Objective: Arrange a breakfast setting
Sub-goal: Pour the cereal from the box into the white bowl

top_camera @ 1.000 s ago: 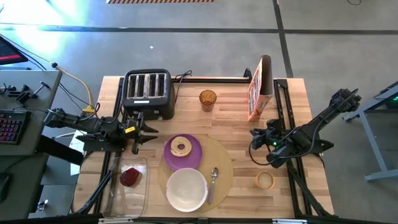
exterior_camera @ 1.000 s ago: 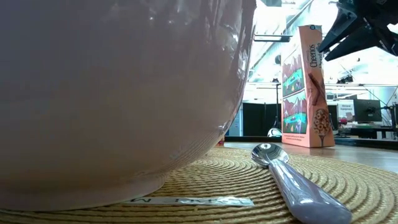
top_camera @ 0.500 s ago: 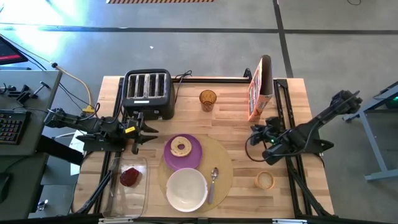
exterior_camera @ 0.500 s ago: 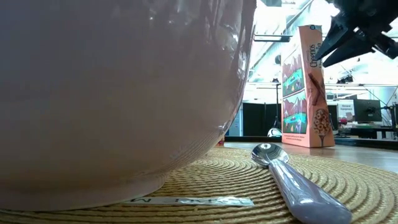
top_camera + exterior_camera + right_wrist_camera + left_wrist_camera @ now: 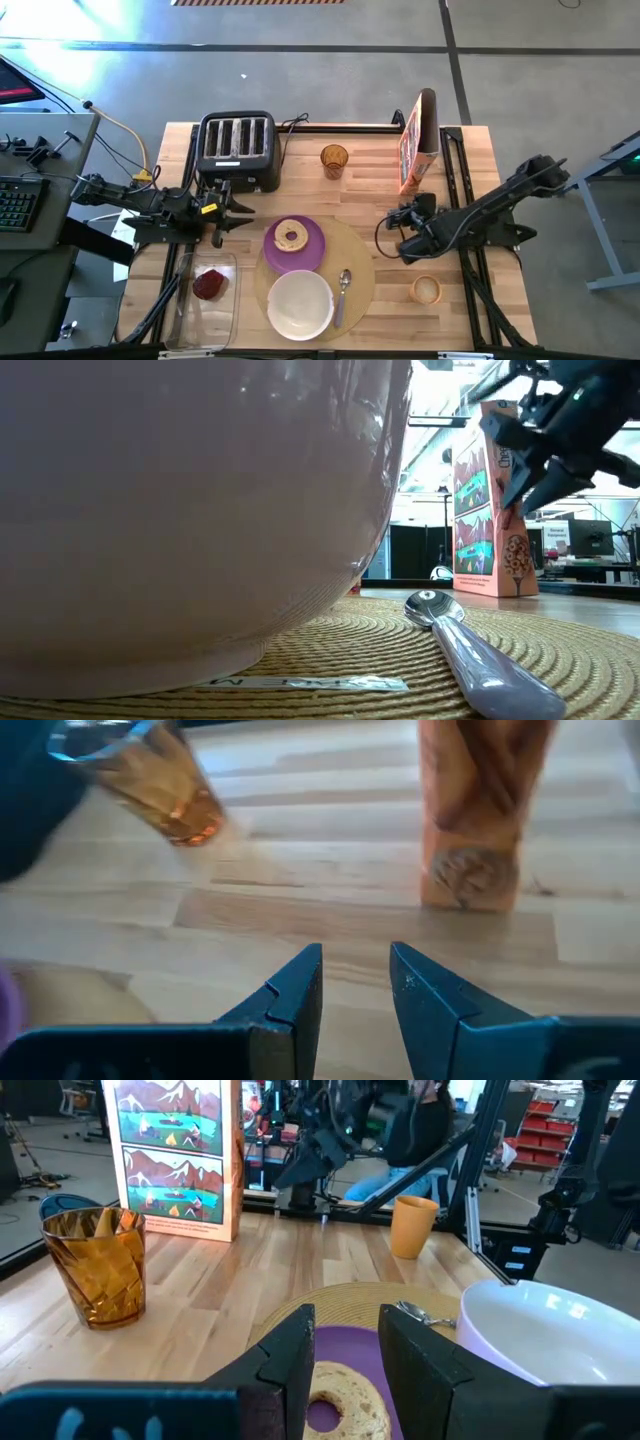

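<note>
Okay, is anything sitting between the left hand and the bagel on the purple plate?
Nothing visible. The left hand hangs just left of the purple plate, holding nothing, with bare table between it and the bagel.

The worktop (image 5: 370, 190) is pale striped wood. On it lie a tan woven placemat (image 5: 358, 262), a purple plate (image 5: 316, 246) under a golden-brown bagel (image 5: 292, 237), a white bowl (image 5: 300, 304) and a silver spoon (image 5: 342, 292). The toaster (image 5: 238, 150) is black, the glass (image 5: 334, 160) amber, the cereal box (image 5: 416, 142) orange with mountain pictures, and the food piece (image 5: 209, 284) dark red.
</note>
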### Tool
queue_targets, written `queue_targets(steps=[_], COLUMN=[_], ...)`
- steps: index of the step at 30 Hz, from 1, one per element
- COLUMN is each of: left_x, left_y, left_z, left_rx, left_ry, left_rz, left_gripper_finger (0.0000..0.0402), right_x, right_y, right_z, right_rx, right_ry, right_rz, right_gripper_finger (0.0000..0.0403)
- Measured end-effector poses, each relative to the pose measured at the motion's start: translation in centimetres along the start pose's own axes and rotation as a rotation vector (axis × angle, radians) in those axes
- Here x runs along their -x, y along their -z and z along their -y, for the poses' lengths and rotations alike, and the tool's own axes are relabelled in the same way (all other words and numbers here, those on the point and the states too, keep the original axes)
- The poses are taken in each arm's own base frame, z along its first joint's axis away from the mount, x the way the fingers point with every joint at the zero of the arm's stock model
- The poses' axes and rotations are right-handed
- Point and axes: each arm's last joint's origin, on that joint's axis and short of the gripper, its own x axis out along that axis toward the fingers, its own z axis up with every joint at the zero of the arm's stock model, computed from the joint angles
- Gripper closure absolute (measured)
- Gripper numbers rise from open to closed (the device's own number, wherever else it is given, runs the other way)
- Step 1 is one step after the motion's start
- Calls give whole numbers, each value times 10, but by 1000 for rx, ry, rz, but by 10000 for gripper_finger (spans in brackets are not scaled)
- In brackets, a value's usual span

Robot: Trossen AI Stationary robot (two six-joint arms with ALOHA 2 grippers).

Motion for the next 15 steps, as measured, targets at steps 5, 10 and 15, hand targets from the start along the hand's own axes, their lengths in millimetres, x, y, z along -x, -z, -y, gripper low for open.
queue_targets(steps=[5,10,15], left_x=[0,0,0], left_y=[0,0,0], left_z=[0,0,0], left_rx=[0,-1,-1], left_ry=[-1,-1,0], left_rz=[0,-1,-3], left_gripper_finger=[298,298,298], right_x=[-10,-19,-28], right_y=[14,24,35], right_z=[-2,-3,-3], right_rx=[-40,-28,-33], right_ry=[62,94,120], right_rz=[20,60,109], right_gripper_finger=[302,302,297])
